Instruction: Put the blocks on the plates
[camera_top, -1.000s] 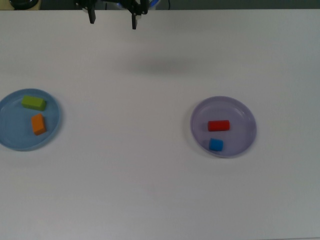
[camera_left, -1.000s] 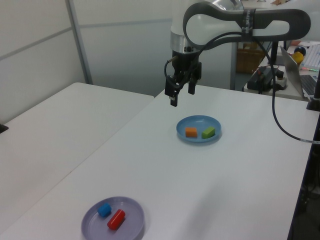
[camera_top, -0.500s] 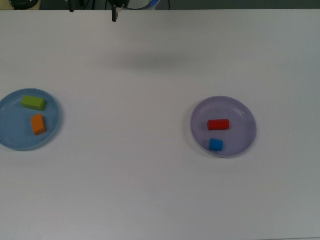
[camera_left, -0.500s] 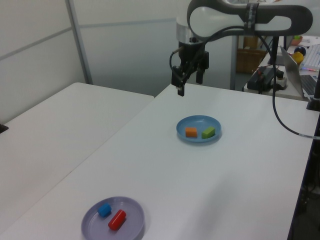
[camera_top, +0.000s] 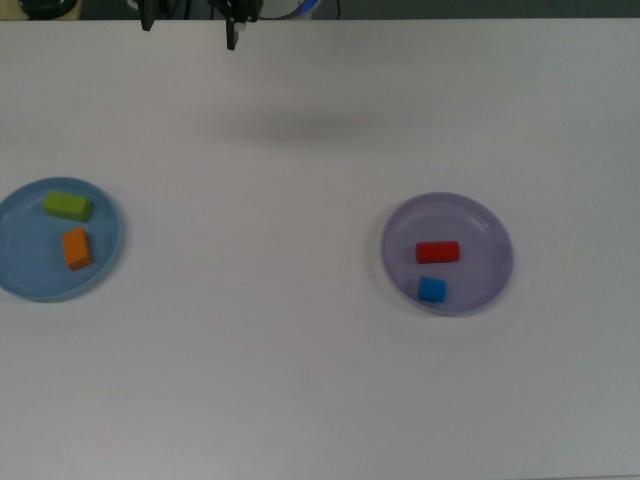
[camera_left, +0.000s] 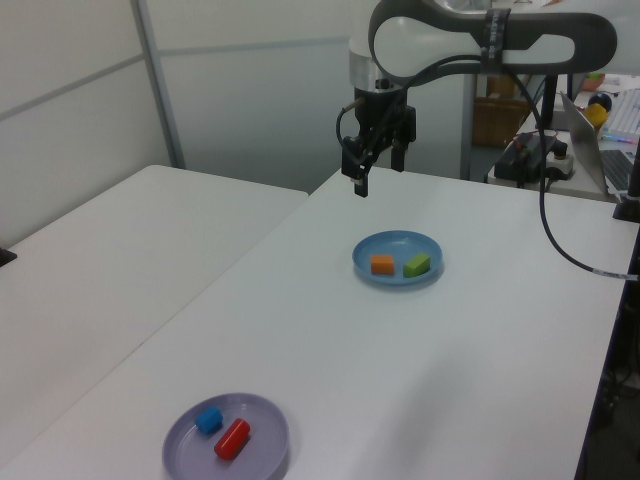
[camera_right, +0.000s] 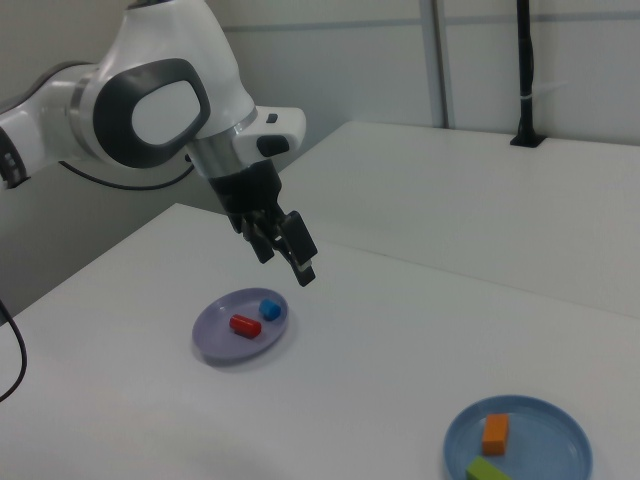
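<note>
1. Your gripper (camera_left: 378, 174) is hanging up in the air with its fingers spread apart and nothing between them. In the left view it sits above the far part of the white table (camera_top: 300, 380), beyond the light blue plate (camera_left: 397, 274).
2. In the top view you only catch the two fingertips (camera_top: 231, 40) poking in at the top edge, left of centre, well apart from both plates.
3. The light blue plate is at the top view's left edge. The green block (camera_top: 67, 206) and the orange block (camera_top: 77, 248) both lie inside it, just beside each other, green nearer the top view's top.
4. The lavender plate (camera_top: 490, 222) is right of centre in the top view. The red block (camera_top: 437, 251) and the blue block (camera_top: 432, 290) sit inside it, blue just below red in the top view.
5. So all four blocks are on plates, two each, and the two plates are well apart on the table.
6. The right view shows the arm (camera_right: 150, 110) reaching in from the right view's left, gripper tilted, up over the table between the two plates.
</note>
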